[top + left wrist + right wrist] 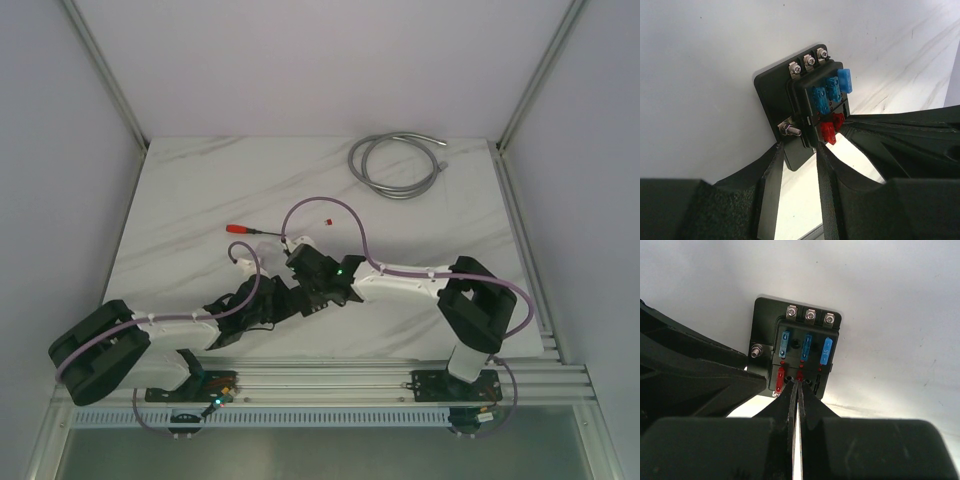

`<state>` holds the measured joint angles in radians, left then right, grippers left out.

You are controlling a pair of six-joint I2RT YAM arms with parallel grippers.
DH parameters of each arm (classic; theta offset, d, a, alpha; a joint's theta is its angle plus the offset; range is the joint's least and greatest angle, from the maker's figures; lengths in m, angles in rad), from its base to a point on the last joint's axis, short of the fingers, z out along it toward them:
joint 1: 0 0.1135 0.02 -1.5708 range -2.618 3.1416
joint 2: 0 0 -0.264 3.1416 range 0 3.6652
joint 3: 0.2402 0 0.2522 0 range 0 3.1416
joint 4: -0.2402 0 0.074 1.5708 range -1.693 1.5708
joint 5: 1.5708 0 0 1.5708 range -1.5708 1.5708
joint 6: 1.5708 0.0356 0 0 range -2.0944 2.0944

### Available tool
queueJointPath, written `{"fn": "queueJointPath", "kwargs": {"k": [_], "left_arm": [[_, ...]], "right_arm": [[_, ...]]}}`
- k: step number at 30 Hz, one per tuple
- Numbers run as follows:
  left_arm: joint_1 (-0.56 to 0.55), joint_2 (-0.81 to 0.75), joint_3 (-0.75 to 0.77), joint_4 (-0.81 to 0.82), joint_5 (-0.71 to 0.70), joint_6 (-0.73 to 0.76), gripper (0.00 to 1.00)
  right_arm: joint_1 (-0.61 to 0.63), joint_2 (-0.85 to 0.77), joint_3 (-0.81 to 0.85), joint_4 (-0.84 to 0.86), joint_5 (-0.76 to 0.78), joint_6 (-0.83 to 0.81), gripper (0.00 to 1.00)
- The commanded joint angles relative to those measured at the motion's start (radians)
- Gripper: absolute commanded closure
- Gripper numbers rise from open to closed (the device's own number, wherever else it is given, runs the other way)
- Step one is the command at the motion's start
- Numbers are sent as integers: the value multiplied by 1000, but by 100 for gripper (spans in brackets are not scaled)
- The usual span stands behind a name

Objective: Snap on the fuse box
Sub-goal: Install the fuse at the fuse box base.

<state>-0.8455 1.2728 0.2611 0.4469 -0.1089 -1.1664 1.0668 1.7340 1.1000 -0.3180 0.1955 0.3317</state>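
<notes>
The fuse box [772, 92] is a black square block on a base plate, lying on the white table, with three blue fuses on top and red ones below. It also shows in the right wrist view [816, 342]. My left gripper [799, 147] straddles the box's near corner, one finger [771, 175] against the plate by a bolt and the other against the block. My right gripper [799, 382] is pinched almost shut on the middle red fuse [800, 375] seated in the box. In the top view both grippers [275, 300] [305, 275] meet mid-table and hide the box.
A red-handled screwdriver [240, 229] lies just behind the grippers. A tiny loose red fuse [326, 220] lies to its right. A coiled grey cable [395, 160] lies at the back right. Metal frame posts stand at the back corners.
</notes>
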Motion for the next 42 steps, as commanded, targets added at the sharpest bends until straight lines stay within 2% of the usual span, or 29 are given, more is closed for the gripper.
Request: {"fn": "queueJointPath", "kwargs": {"k": [1, 7, 18, 30, 36, 42], "left_arm": [[-8, 10, 17, 2, -11, -4, 59], [-8, 6, 18, -1, -14, -3, 59], [-10, 5, 16, -2, -22, -3, 60], [-10, 13, 14, 1, -30, -4, 60], [-11, 11, 16, -3, -32, -3, 60], [-10, 7, 13, -8, -39, -3, 60]], "right_arm": [[0, 78, -82, -135, -51, -4, 100], [1, 89, -74, -159, -28, -4, 100], [-14, 226, -10, -237, 24, -4, 100], [30, 244, -36, -343, -15, -20, 100], [31, 296, -11, -316, -25, -44, 100], [-29, 360, 9, -259, -46, -56, 100]]}}
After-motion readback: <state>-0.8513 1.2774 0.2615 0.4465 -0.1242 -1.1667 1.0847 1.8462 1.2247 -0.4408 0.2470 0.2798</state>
